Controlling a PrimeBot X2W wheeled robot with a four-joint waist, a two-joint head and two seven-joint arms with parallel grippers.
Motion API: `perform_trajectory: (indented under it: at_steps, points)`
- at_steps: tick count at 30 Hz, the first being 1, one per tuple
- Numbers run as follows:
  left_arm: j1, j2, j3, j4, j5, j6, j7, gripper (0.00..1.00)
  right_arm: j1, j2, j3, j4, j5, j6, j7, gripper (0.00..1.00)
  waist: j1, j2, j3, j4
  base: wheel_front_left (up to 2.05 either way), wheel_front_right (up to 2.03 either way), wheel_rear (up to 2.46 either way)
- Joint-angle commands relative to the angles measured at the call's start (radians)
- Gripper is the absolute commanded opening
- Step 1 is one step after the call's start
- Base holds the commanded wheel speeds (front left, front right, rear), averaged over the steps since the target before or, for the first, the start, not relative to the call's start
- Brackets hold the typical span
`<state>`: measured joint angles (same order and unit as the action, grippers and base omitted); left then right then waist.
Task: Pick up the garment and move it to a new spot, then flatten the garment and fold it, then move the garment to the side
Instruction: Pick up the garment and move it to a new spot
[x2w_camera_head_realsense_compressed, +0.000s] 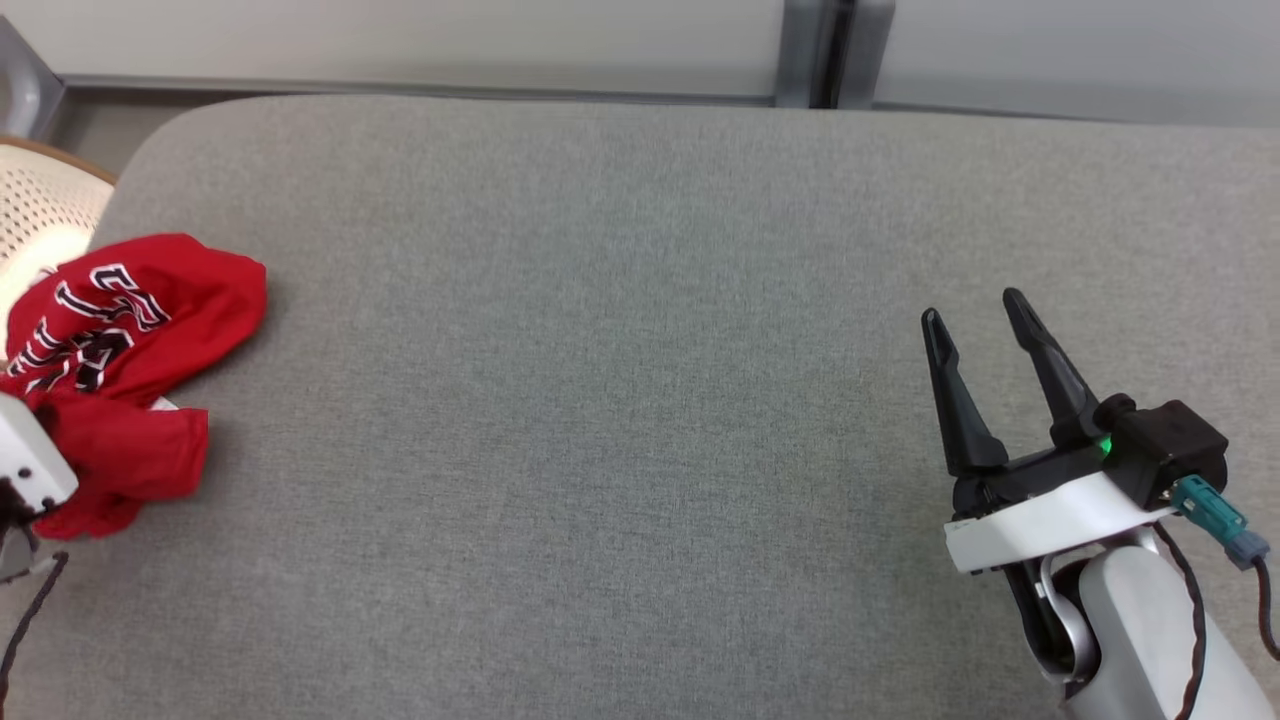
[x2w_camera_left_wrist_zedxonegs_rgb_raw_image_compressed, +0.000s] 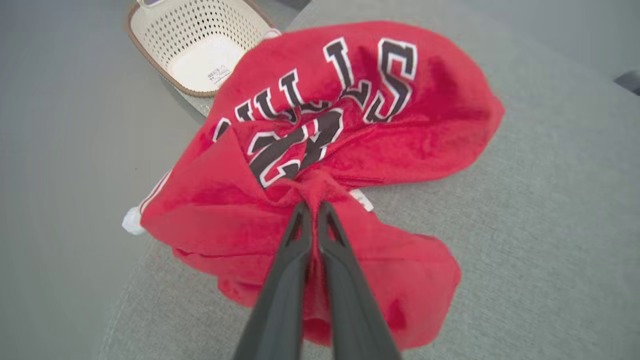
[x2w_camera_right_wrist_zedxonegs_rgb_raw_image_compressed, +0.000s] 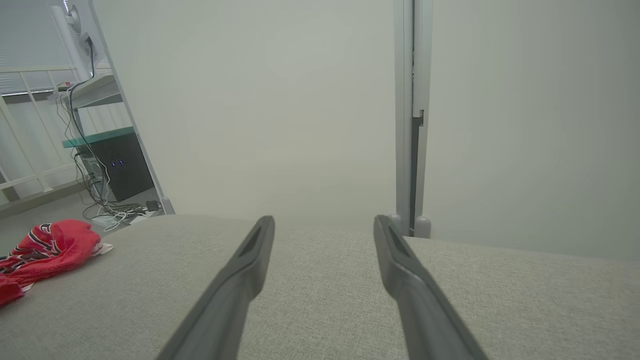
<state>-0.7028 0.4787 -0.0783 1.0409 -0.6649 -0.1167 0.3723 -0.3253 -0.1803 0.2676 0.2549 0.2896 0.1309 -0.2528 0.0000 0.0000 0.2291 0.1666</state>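
Red garment (x2w_camera_left_wrist_zedxonegs_rgb_raw_image_compressed: 350, 125), crumpled, at the left edge of the table (x2w_camera_head_realsense_compressed: 640, 400), close to its far left corner; one fold hangs over the edge. Lettering across the chest is in black capitals edged in white. "ULLS" reads clearly in the left wrist view; anything before it is lost in a crease. Large figures below in the same style, folded in on themselves; cannot read them. Small white tag (x2w_camera_left_wrist_zedxonegs_rgb_raw_image_compressed: 363, 200) pokes out at mid-garment, print too small to tell. White trim shows at one hem

Left gripper (x2w_camera_left_wrist_zedxonegs_rgb_raw_image_compressed: 313, 205): fingers pressed together, clenched on a bunched ridge of the red cloth just below the figures. Its pale wrist sits at the head view's left edge and covers the garment's near part

Right gripper (x2w_camera_head_realsense_compressed: 972, 306): fingers spread wide and empty, over the table's right side, well apart from the garment. Green light lit at its base

Basket (x2w_camera_left_wrist_zedxonegs_rgb_raw_image_compressed: 160, 35): cream, perforated, brown rim, off the table beyond the corner. The garment's top overlaps its rim in the left wrist view. White label (x2w_camera_left_wrist_zedxonegs_rgb_raw_image_compressed: 216, 75) on its floor, dark print, illegible

Grey woven cloth covers the table between garment and right gripper. Behind: pale wall (x2w_camera_right_wrist_zedxonegs_rgb_raw_image_compressed: 260, 100), grey post (x2w_camera_right_wrist_zedxonegs_rgb_raw_image_compressed: 411, 125), and at far left a dark box (x2w_camera_right_wrist_zedxonegs_rgb_raw_image_compressed: 125, 170) with blue lights amid trailing cables (x2w_camera_right_wrist_zedxonegs_rgb_raw_image_compressed: 100, 200)
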Motion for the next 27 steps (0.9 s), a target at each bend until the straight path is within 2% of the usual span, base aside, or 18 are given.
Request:
perform_trajectory:
  at_steps: [1, 7, 12, 17, 23, 27]
  points:
    - [-0.022, 0.006, -0.013, -0.016, 0.012, -0.007, -0.012, 0.00, 0.016, 0.000, -0.001, 0.008, 0.007, 0.000, -0.006, 1.00, 0.0000, 0.0000, -0.039, -0.001, 0.00, 0.00, 0.00]
    - [-0.051, 0.013, -0.093, -0.140, 0.020, -0.015, -0.026, 0.00, 0.054, 0.031, -0.008, 0.032, 0.021, 0.000, -0.012, 1.00, 0.0000, 0.0000, -0.155, -0.033, 0.00, 0.00, 0.00]
    - [-0.034, 0.018, -0.167, -0.335, -0.024, -0.015, 0.003, 0.00, 0.088, 0.045, -0.022, 0.038, 0.024, 0.000, -0.013, 1.00, 0.0000, 0.0000, -0.231, -0.081, 0.00, 0.00, 0.00]
    - [-0.012, 0.006, -0.201, -0.543, -0.056, -0.014, 0.024, 0.00, 0.098, 0.037, -0.038, 0.021, 0.016, 0.000, -0.013, 1.00, 0.0000, 0.0000, -0.262, -0.148, 0.00, 0.00, 0.00]
    - [0.032, -0.066, -0.218, -0.777, -0.080, 0.035, 0.030, 0.00, 0.099, 0.018, -0.068, 0.009, 0.009, 0.000, -0.013, 1.00, 0.0000, 0.0000, -0.264, -0.238, 0.00, 0.00, 0.00]
    - [0.086, -0.150, -0.253, -0.868, -0.087, 0.075, 0.012, 0.00, 0.093, 0.008, -0.077, 0.005, 0.008, 0.000, -0.012, 1.00, 0.0000, 0.0000, -0.250, -0.305, 0.00, 0.00, 0.00]
